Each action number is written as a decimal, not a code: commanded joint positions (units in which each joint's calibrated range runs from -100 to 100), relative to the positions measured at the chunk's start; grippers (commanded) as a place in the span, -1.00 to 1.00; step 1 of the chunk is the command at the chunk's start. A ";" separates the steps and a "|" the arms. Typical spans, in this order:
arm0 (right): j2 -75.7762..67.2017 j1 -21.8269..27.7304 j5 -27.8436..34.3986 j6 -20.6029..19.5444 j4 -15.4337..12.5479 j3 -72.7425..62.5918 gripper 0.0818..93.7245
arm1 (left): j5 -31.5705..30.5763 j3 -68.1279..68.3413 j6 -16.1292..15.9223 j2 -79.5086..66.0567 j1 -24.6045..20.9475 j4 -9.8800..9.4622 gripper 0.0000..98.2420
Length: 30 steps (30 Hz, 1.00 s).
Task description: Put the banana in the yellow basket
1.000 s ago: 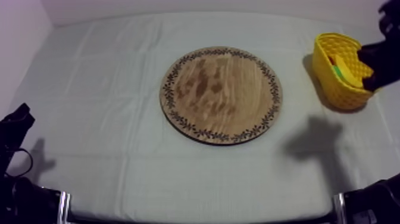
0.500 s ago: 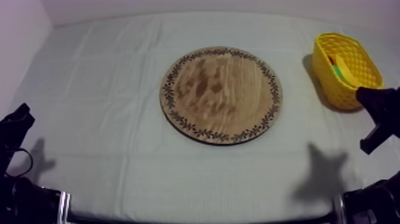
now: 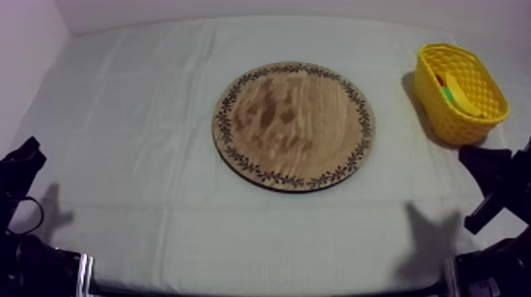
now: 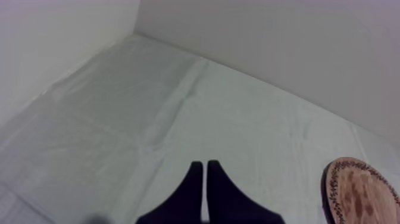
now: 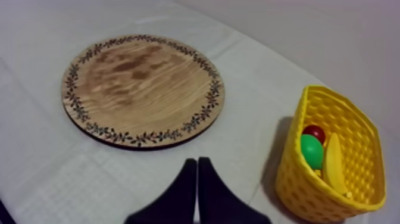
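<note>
Both hands are clenched on nothing: the left hand (image 4: 204,165) shows its fingers pressed together as a narrow wedge over bare cloth, and the right hand (image 5: 197,162) shows the same wedge pointing between the wooden board (image 5: 143,89) and the yellow basket (image 5: 297,184). The change lies with the right arm. A second ago its hand hung over the basket's near rim; half a second ago it had drawn clear to the front of the basket; now it sits lower again at the right edge of the bench (image 3: 142,118), well apart from the basket. The left hand has kept to its corner throughout. The banana (image 5: 333,164) lies inside the basket, leaning along the left side beside a green fruit (image 5: 311,150) and a small red fruit (image 5: 314,133). The board is bare, with nothing on its patterned face. By these signs the drop is made and the arm is retreating towards rest, so the task looks finished, with nothing left to carry.
</note>
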 commanded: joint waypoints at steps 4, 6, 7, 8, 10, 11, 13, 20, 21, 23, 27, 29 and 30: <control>-1.46 -1.53 -1.19 -9.06 3.66 3.30 -1.00 | -0.01 -0.01 0.00 0.00 0.01 -0.01 -1.00; -1.61 -1.83 -1.97 -12.19 4.22 4.09 -1.00 | -0.01 -0.01 0.00 0.00 0.01 -0.01 -1.00; -1.66 -1.99 -2.65 -13.13 4.41 4.45 -1.00 | -0.01 -0.01 0.01 0.00 0.01 -0.01 -1.00; -1.69 -2.24 -3.58 -13.39 4.43 4.76 -1.00 | -0.01 -0.01 0.01 0.00 0.01 -0.01 -1.00; -1.72 -2.70 -5.97 -13.27 4.49 5.51 -1.00 | -0.01 -0.01 -0.02 0.00 0.01 -0.01 -1.00; -1.74 -2.94 -6.92 -13.50 4.79 5.81 -1.00 | -0.01 -0.01 -0.01 0.00 0.01 -0.01 -1.00; -1.75 -3.23 -7.97 -14.04 5.25 6.19 -1.00 | -0.01 -0.01 0.00 0.00 0.01 -0.01 -1.00; -1.76 -2.39 -8.75 -9.15 7.07 6.58 -1.00 | -0.01 -0.01 0.00 0.00 0.01 -0.01 -1.00; -1.76 -2.26 -8.77 -8.04 7.12 6.59 -1.00 | -0.01 -0.01 0.01 0.00 0.01 -0.01 -1.00; -1.76 -2.11 -8.80 -6.24 7.18 6.60 -1.00 | -0.01 -0.01 0.01 0.00 0.01 -0.01 -1.00; -1.76 -2.00 -8.81 -4.72 7.21 6.61 -1.00 | -0.01 -0.01 0.01 0.00 0.01 -0.01 -1.00; -1.76 -1.99 -8.82 -4.68 7.20 6.61 -1.00 | -0.01 -0.01 0.01 0.00 0.01 -0.01 -1.00; -1.76 -1.82 -8.82 -4.77 7.20 6.61 -1.00 | -0.01 -0.01 0.01 0.00 0.01 -0.01 -1.00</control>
